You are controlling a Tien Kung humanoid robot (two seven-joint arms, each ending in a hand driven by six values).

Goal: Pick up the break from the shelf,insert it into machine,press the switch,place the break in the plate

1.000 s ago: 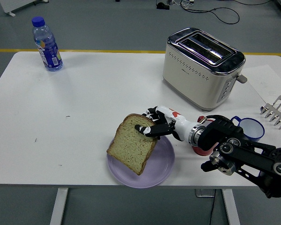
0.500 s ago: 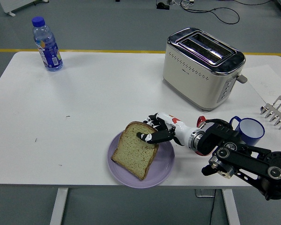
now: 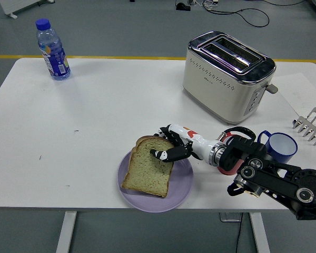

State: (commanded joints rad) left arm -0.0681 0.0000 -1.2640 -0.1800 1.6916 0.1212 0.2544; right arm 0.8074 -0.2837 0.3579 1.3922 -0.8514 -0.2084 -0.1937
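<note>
A slice of bread (image 3: 146, 171) lies nearly flat on the purple plate (image 3: 185, 184) near the table's front edge. My right hand (image 3: 166, 143) reaches in from the right and is shut on the slice's upper right corner, thumb on top and the other fingers behind its far edge. The cream toaster (image 3: 226, 74) stands at the back right with both slots empty and its lever (image 3: 272, 88) on the right end. The left hand is out of view.
A water bottle (image 3: 52, 50) stands at the back left. A blue cup (image 3: 280, 145) sits behind my right forearm, with a red object (image 3: 227, 169) partly hidden under the wrist. A metal rack (image 3: 312, 125) is at the right edge.
My right hand has lowered the bread from tilted on edge to nearly flat on the plate and moved slightly left.
</note>
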